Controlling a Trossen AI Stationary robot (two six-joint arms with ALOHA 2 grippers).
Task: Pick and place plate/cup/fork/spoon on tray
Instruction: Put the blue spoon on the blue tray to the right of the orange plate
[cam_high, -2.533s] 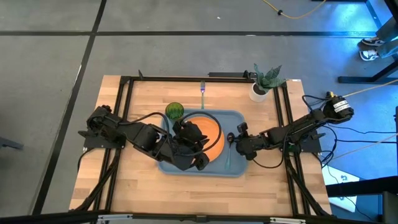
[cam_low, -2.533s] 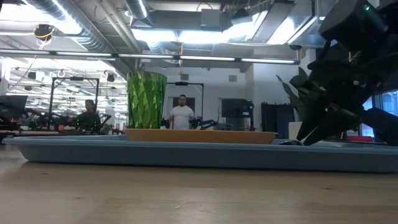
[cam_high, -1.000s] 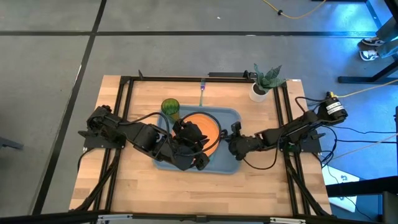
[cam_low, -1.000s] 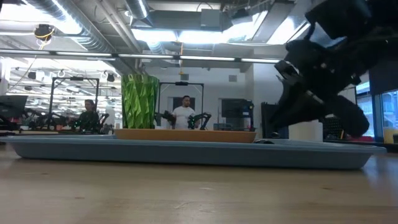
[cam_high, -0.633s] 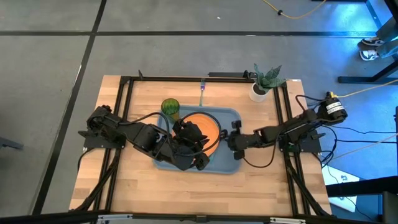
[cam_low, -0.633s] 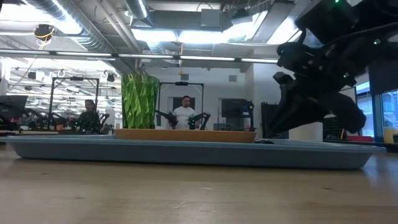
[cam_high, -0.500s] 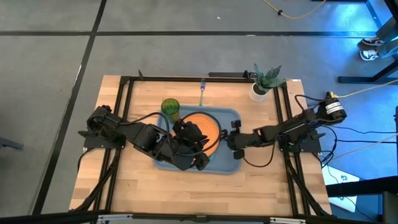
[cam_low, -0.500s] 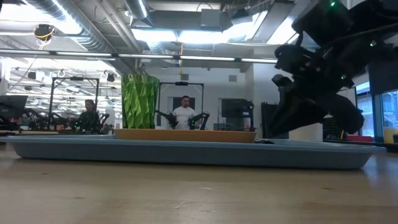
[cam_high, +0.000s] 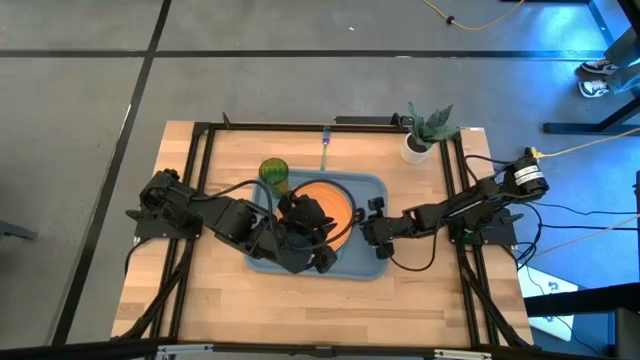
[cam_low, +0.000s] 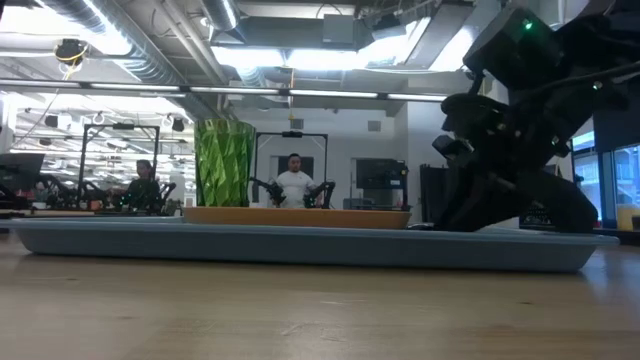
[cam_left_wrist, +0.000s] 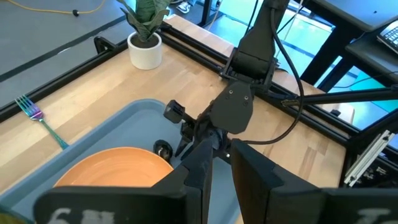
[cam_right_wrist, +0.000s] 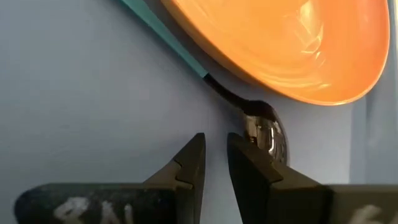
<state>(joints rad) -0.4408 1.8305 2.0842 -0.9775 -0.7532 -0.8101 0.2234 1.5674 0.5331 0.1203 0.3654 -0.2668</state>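
In the centre of the high view, on the wooden tabletop (cam_high: 220, 290), lies the blue-grey tray (cam_high: 378, 268), rigid plastic with a raised rim, light and not in need of handling; on it sits the orange plate (cam_high: 335, 200), stiff and smooth, probably slippery, best taken by its rim; on the tray's upper-left corner stands the green cup (cam_high: 273, 173), translucent and light, easily tipped, best pinched across the rim or wall. The fork (cam_high: 325, 143), at upper centre on the bare wood, is slim and lies flat, so I judge its teal handle the place to pinch. The spoon (cam_right_wrist: 264, 127) lies on the tray floor, its teal handle running under the plate's edge; its shiny bowl looks slick. The right end effector (cam_right_wrist: 215, 163) hangs just beside that bowl, fingers drawn nearly together, holding nothing; the left end effector (cam_left_wrist: 219, 171), over the tray by the plate, shows a narrow gap, empty.
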